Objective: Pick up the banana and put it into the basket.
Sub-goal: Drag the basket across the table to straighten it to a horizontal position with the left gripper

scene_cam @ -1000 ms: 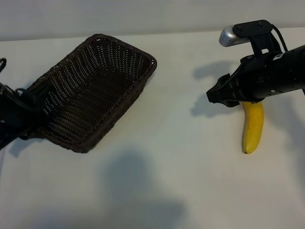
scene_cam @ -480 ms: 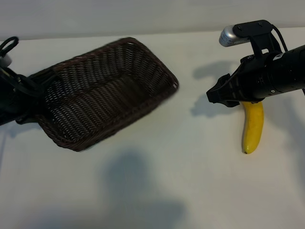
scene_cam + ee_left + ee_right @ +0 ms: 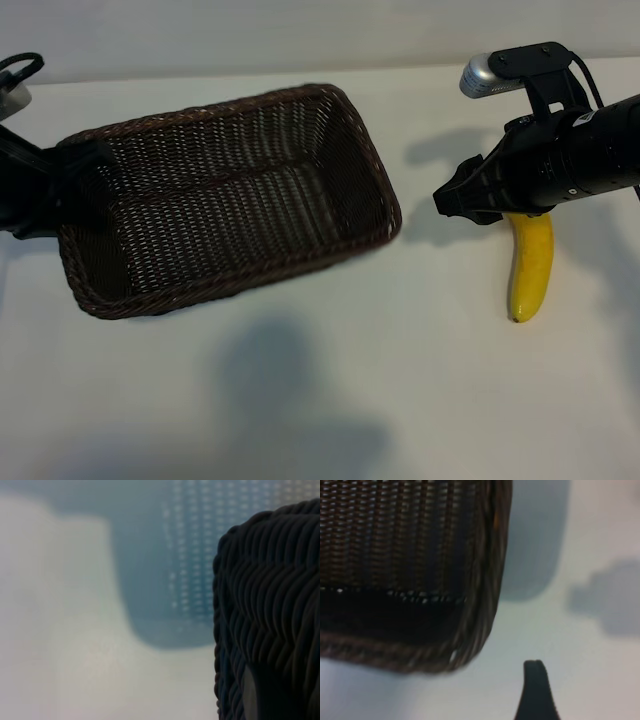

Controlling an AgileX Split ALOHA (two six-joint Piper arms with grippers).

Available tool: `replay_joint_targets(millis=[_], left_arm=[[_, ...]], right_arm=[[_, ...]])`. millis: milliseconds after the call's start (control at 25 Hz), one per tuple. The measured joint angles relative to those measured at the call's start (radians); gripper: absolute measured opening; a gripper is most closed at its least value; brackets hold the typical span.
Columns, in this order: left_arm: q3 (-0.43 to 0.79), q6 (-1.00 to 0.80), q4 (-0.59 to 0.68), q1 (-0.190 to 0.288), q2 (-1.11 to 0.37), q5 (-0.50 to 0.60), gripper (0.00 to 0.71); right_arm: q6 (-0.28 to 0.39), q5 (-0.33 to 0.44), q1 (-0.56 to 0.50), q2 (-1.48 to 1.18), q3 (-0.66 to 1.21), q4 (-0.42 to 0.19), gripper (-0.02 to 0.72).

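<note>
The dark brown wicker basket (image 3: 352,140) lies left of centre, long side across the table, its opening facing up. My left gripper (image 3: 52,192) is shut on the rim of its left end; in the left wrist view the braided weave (image 3: 270,605) fills one side. The yellow banana (image 3: 530,268) lies on the table at the right, its upper end hidden under my right arm. My right gripper (image 3: 450,202) hovers over that end, pointing toward the basket, open and holding nothing. One of its fingertips (image 3: 535,685) shows in the right wrist view, near the basket's corner (image 3: 485,605).
The white tabletop (image 3: 330,400) carries a broad shadow at front centre. A silver-capped camera mount (image 3: 500,72) sits on top of my right arm. A gap of bare table separates the basket's right end from the banana.
The left gripper has swung the basket round from a tilted diagonal pose, so its far end now lies nearer the banana. The right arm and the banana have not moved.
</note>
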Motion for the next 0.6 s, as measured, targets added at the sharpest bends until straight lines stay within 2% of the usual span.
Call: replay_joint_targets(millis=[240,600], left_arm=[[-0.064,0.095,-0.008,0.000,0.062,0.084,0.160],[-0.108,0.174,-0.008,-0.015,0.178,0.084,0.159]], right_arm=[[0.000,0.000,0.000,0.000,0.000,0.000,0.505],[0.000,0.000,0.000,0.000,0.000,0.000,0.505]])
